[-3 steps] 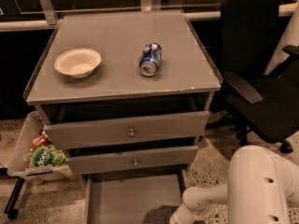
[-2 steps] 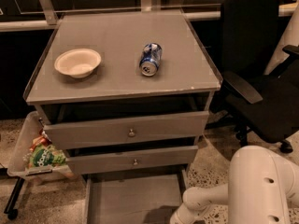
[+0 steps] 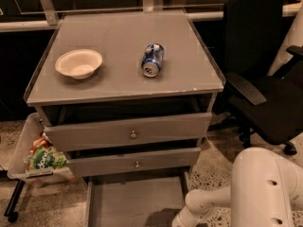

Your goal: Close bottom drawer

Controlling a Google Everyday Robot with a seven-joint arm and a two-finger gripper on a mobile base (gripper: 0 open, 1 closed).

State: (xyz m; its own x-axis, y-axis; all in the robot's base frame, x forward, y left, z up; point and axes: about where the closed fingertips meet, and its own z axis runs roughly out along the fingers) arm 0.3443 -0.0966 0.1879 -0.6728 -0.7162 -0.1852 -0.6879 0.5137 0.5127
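Camera view: bottom drawer [image 3: 135, 202] out, arm [image 3: 208, 203] at its rt edge, gripper off-frame below, grip state unclear

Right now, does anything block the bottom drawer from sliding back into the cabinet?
Nothing visible: the bottom drawer is bare inside. The pincer is out of view, past the lower edge, where the arm runs off beside the drawer.

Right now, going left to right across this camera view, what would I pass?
Snack bin, white bowl, blue can, black office chair. The gripper is out of view, its white arm low right beside the open bottom drawer.
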